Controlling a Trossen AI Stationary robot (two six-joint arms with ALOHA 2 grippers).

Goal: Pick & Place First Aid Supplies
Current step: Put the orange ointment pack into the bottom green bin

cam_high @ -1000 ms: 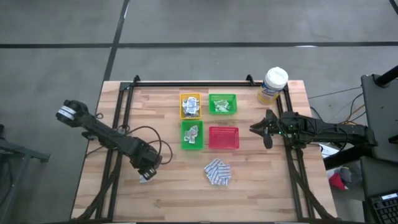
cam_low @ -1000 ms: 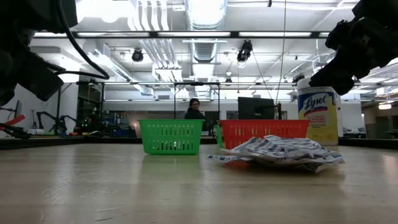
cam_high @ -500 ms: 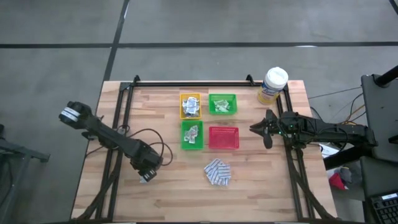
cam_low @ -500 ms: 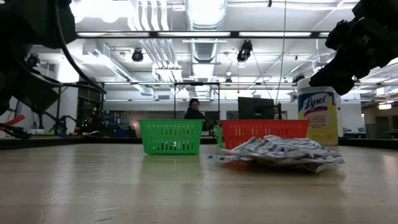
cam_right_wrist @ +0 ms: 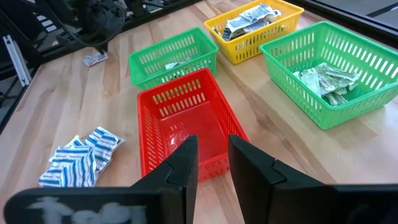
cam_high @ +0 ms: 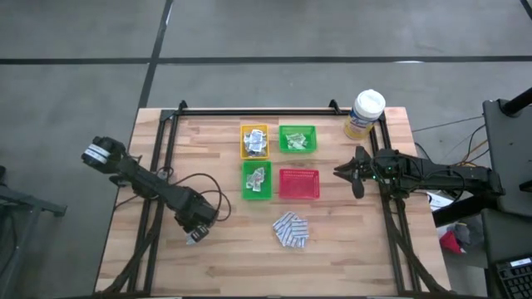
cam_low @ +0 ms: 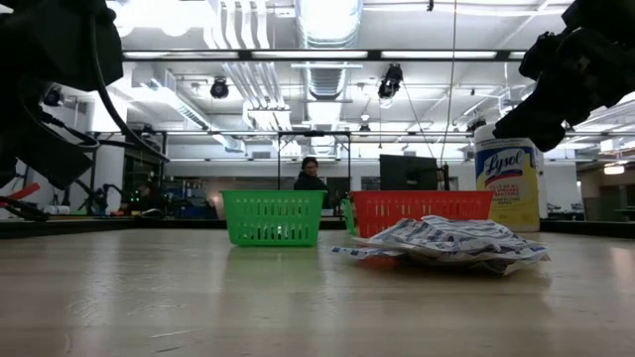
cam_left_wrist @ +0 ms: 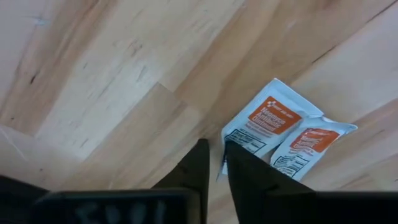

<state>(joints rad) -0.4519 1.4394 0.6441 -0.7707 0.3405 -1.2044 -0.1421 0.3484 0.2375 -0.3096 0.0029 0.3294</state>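
Left gripper [cam_left_wrist: 214,163] low over the near-left part of the table [cam_high: 150,266], directly at two white sachets [cam_left_wrist: 283,134] with orange labels that lie side by side, overlapping at one edge. Fingers nearly together with a thin gap; the corner of the closer sachet sits right at that gap, but whether it is actually pinched cannot be told. The sachets' long axes run away from the fingertips at a slant, so a lift would take the closer one by its end. Right gripper [cam_right_wrist: 208,155] hangs fingers apart, holding nothing, beside the red tray [cam_right_wrist: 186,121], which is empty. Pile of blue-and-white pads [cam_high: 291,229] lies loose on the table between the arms, nearer the right arm. Yellow tray [cam_high: 254,140] and two green trays [cam_high: 297,139] already hold packets. Judgement: left arm owns this pick.
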